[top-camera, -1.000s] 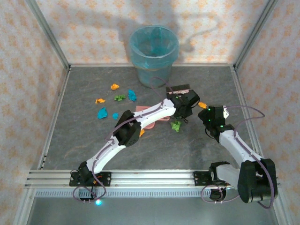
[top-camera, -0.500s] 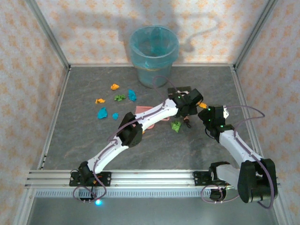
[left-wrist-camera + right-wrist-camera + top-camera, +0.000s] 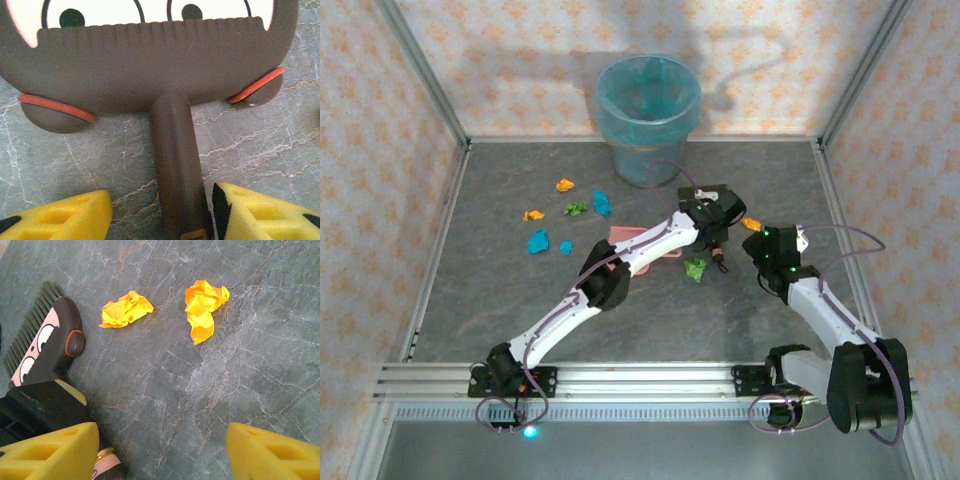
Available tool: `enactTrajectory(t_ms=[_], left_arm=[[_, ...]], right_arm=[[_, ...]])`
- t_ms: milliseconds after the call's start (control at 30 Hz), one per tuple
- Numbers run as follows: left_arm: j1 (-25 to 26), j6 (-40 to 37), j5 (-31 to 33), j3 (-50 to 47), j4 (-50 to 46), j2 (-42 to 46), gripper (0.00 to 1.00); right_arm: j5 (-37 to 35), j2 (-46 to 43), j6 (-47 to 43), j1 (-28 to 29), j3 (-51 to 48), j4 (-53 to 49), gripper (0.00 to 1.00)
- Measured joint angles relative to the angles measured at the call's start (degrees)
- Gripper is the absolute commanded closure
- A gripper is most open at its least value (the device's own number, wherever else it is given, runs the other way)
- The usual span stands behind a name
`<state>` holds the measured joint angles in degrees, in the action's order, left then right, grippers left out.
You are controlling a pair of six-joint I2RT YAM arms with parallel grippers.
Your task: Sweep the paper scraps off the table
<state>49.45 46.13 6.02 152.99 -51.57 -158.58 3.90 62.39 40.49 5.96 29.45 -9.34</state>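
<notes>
Lying ahead of the right gripper (image 3: pixel 161 429), jaws apart: 2 orange paper scraps (image 3: pixel 204 305).

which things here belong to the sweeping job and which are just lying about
For the job: scraps, brush, dustpan, bin, table.
Not part of it: patterned walls, frame.
</notes>
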Motion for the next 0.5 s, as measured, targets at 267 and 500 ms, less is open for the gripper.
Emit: enactTrajectory(t_ms=[267, 500], left_arm=[[-0.1, -1.2, 0.1, 0.9, 3.4, -1.2, 0.50], [-0.1, -0.9, 1.1, 1.6, 3.7, -1.8, 0.63]], right_arm=[[0.0, 0.0, 0.0, 0.0, 0.0, 0.0, 0.32], [0.0, 0.0, 0.0, 0.0, 0.0, 0.0, 0.32]])
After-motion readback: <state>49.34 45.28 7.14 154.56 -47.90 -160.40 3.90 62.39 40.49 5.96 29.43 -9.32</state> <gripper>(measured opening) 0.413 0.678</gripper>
